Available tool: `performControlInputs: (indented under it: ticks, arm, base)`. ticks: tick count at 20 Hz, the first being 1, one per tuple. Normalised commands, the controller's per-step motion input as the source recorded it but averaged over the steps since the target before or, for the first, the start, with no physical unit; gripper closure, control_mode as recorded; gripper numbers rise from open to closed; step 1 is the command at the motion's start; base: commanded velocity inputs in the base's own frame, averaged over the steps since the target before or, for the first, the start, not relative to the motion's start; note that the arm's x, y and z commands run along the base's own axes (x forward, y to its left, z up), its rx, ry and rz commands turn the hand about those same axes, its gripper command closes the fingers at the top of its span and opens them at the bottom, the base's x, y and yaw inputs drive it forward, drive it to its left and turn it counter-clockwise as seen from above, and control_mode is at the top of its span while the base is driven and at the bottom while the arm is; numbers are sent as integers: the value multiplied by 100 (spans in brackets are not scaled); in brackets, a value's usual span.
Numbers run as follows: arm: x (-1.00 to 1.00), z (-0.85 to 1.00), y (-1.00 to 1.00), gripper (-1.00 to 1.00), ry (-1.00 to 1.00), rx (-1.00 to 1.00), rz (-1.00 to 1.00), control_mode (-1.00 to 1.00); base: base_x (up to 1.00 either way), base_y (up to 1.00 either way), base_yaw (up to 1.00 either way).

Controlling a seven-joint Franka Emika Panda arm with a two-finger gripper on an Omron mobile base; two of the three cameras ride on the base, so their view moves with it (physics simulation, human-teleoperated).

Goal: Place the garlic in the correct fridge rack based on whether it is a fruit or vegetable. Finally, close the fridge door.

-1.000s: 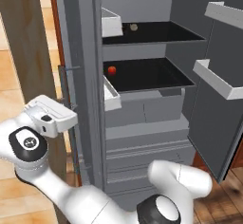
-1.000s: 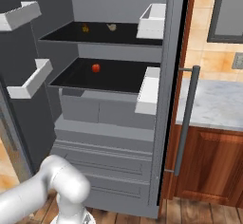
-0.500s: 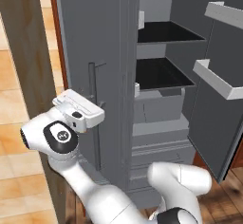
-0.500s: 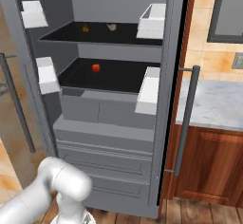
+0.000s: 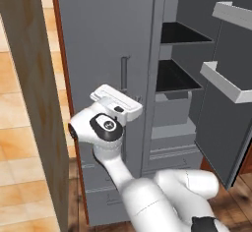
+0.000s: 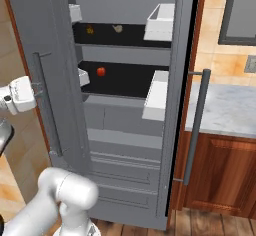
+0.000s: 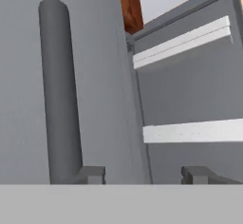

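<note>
Left base view. Fridge door (image 5: 106, 54), grey, swung most of the way across the opening, fills the upper centre. The gripper (image 5: 133, 109) sits at centre left against the door's outer face, beside the door handle (image 5: 124, 71). Two black shelves show through the remaining gap at upper right; their contents are hidden here.

Right base view. The fridge rack (image 6: 131, 30), upper of the two black shelves, holds the garlic (image 6: 117, 28) at top centre, with a small yellowish item (image 6: 89, 29) just left of it. The lower shelf (image 6: 125, 80) holds a red fruit (image 6: 101, 71). White door bins (image 6: 161, 19) sit at the right.

Hand view. Handle at left, door surface behind. Two dark fingertips (image 7: 90, 173) stand apart at the bottom with nothing between them.

Step in hand, as judged: garlic is placed; door closing is under way. The next move calls for a continued push until the door seats.
</note>
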Motion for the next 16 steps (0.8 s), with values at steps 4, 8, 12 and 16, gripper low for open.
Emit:
performControlInputs:
  ticks: [4,8,12,16]
  arm:
    - [58,18,-66,-100,-6,0,0,-100]
    - [61,19,-56,-100,-5,0,0,-100]
    - [64,19,-47,-100,-3,0,0,-100]
    - [66,19,-41,-100,-1,0,0,-100]
  base:
    - [0,0,0]
    - [0,0,0]
    - [0,0,0]
    - [0,0,0]
